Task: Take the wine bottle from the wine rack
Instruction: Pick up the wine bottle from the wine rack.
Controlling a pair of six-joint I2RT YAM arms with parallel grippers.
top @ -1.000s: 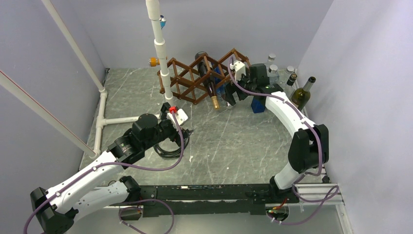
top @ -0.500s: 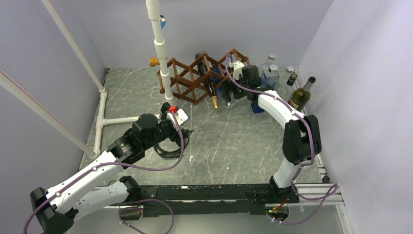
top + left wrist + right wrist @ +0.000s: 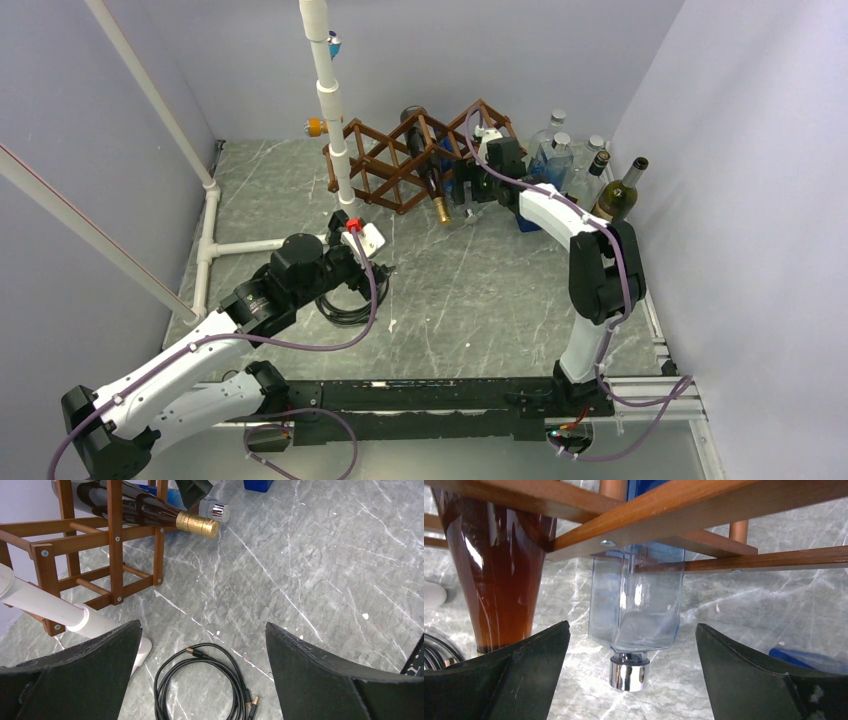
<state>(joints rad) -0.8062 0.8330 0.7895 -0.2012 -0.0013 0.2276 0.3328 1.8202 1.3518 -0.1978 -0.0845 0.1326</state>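
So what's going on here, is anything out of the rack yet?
Not yet. The right gripper is open at the rack, lined up on a clear bottle with a silver cap, not gripping it. A dark bottle with a gold top lies in the cell beside it. The left gripper is open too, hovering over a coiled cable, holding nothing.

On the table (image 3: 480, 290), the rack (image 3: 378, 172) sat at twelve with a bottle (image 3: 440, 209) in it, spare bottles (image 3: 620, 195) at two, a cable (image 3: 340, 315) at eight.

The right pincer (image 3: 468, 194) sits at the wine rack (image 3: 388, 153), beside the gold-capped wine bottle (image 3: 427, 166).
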